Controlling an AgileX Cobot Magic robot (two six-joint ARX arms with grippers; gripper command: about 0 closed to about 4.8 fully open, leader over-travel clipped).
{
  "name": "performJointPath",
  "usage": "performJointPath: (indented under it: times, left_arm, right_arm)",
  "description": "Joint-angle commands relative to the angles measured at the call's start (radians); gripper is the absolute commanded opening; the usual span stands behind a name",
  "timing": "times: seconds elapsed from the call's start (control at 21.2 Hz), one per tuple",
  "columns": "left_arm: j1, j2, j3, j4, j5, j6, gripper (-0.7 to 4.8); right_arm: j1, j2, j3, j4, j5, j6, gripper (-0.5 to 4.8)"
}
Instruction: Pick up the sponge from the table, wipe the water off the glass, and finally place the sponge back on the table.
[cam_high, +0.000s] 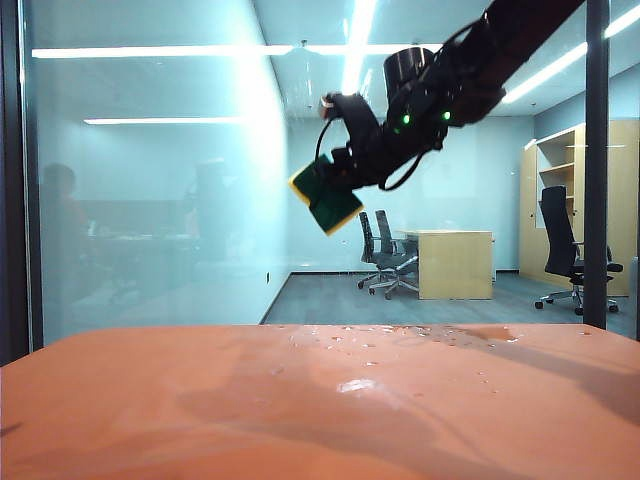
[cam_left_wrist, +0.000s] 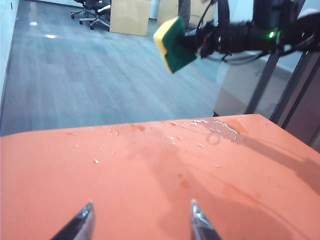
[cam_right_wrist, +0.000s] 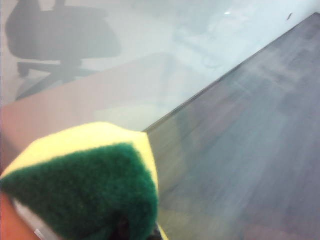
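Your right gripper (cam_high: 345, 180) is clamped on the yellow foam sponge with dark green scouring face (cam_high: 325, 196), held high at about 12 o'clock above the orange matte table (cam_high: 150, 410). Yellow face looks toward the tall bluish glass pane (cam_high: 150, 200); contact with it cannot be told. Sponge's long axis runs tilted. Right arm reaches in from 2 o'clock, wrist angled down. Left gripper (cam_left_wrist: 140, 225) hangs half open, empty, low over the table. Water droplets (cam_left_wrist: 220, 125) glint along the table's far edge.

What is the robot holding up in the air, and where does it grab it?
The right gripper holds the sponge by its middle, raised by the glass. The left gripper is open, empty, over the table.
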Motion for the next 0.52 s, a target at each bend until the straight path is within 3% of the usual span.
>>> performJointPath:
  times: [0.05, 0.52]
  left_arm:
    - [0.000, 0.001, 0.004, 0.008, -0.002, 0.004, 2.42]
    - [0.000, 0.001, 0.004, 0.008, -0.002, 0.004, 2.42]
  right_arm:
    - [-0.008, -0.054, 0.023, 0.063, 0.038, 0.000, -0.02]
    - [-0.033, -0.156, 0.024, 0.067, 0.063, -0.017, -0.02]
